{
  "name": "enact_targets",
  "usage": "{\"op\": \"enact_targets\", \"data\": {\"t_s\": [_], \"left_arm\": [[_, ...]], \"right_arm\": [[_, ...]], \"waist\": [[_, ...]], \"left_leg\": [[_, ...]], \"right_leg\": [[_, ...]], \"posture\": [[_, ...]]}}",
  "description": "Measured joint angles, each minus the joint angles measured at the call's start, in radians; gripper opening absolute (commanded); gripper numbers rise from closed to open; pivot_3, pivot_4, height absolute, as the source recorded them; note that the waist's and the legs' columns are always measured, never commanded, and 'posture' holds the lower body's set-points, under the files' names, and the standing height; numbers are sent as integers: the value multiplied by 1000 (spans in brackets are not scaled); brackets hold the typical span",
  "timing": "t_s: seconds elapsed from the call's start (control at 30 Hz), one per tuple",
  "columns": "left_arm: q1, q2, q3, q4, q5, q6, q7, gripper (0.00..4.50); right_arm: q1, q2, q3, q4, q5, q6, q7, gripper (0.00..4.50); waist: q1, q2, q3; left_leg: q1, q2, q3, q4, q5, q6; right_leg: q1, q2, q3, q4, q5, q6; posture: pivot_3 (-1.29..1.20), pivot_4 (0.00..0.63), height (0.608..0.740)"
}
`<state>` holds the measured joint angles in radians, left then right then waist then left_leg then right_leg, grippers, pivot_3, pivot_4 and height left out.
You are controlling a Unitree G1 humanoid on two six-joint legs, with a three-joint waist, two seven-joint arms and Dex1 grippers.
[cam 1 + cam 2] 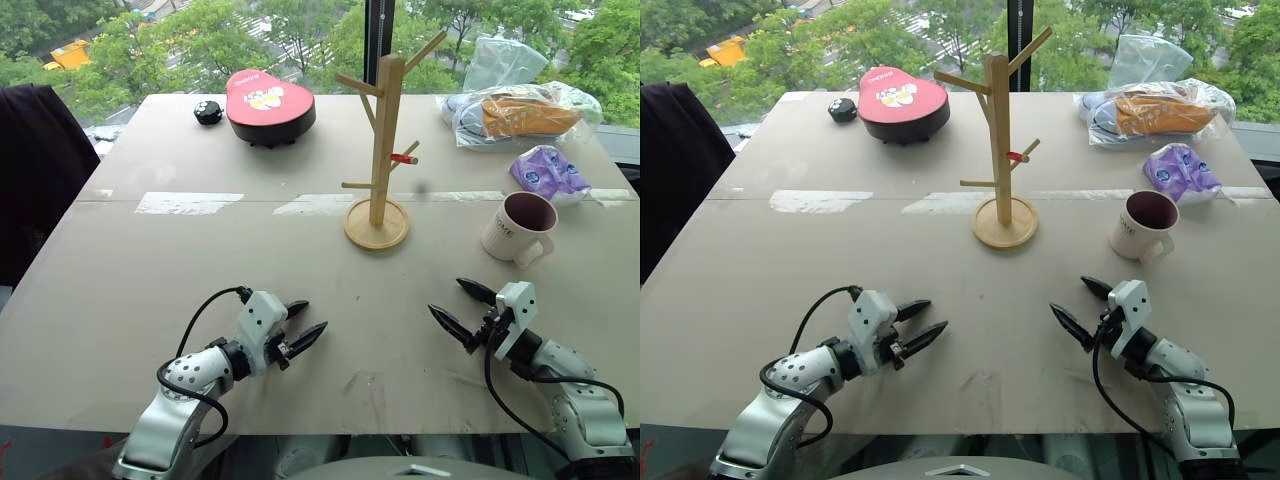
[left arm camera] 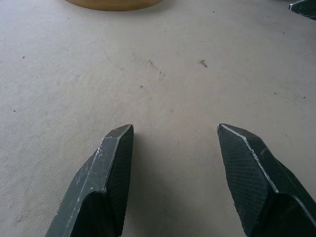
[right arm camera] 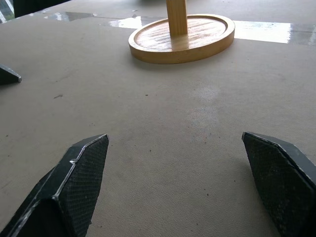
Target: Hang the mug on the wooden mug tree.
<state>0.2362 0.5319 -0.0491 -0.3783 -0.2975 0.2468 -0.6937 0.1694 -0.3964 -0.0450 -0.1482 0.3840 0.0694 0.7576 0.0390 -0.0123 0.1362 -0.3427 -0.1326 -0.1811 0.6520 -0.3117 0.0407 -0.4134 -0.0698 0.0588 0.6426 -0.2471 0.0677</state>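
The cream-white mug [image 1: 520,228] with a maroon inside stands upright on the table, right of the wooden mug tree [image 1: 383,150], handle toward me. The tree stands mid-table on its round base [image 3: 182,37], with a red-tipped peg on its right side. My left gripper [image 1: 314,316] hovers near the table's front edge, left of centre, fingers apart with nothing between them. My right gripper [image 1: 446,297] is open and empty too, in front of the mug and a short way from it. Both point inward toward the tree's base.
A red rounded case [image 1: 270,103] and a small black object [image 1: 208,112] lie at the back left. Plastic bags [image 1: 515,112] and a purple packet [image 1: 550,172] crowd the back right. Tape strips [image 1: 190,203] cross the table. Something dark [image 1: 35,170] stands beyond the left edge.
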Motion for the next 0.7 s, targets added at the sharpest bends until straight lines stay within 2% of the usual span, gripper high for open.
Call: {"op": "enact_targets", "data": {"t_s": [0.2,0.7], "left_arm": [[-64,-35,-3,62,-1,-13,-10,2752],[-113,-66,-19,113,1,-37,-26,2752]], "right_arm": [[8,5,-3,-6,-4,-2,-13,4382],[44,17,-6,-43,-21,-5,-74,4382]], "waist": [[1,0,0],[1,0,0]], "left_leg": [[0,0,-2,1,0,0],[-1,0,-3,1,0,0]], "right_leg": [[0,0,-2,0,1,-1],[0,0,-3,0,1,-1]], "posture": [[0,150,740],[0,150,740]]}}
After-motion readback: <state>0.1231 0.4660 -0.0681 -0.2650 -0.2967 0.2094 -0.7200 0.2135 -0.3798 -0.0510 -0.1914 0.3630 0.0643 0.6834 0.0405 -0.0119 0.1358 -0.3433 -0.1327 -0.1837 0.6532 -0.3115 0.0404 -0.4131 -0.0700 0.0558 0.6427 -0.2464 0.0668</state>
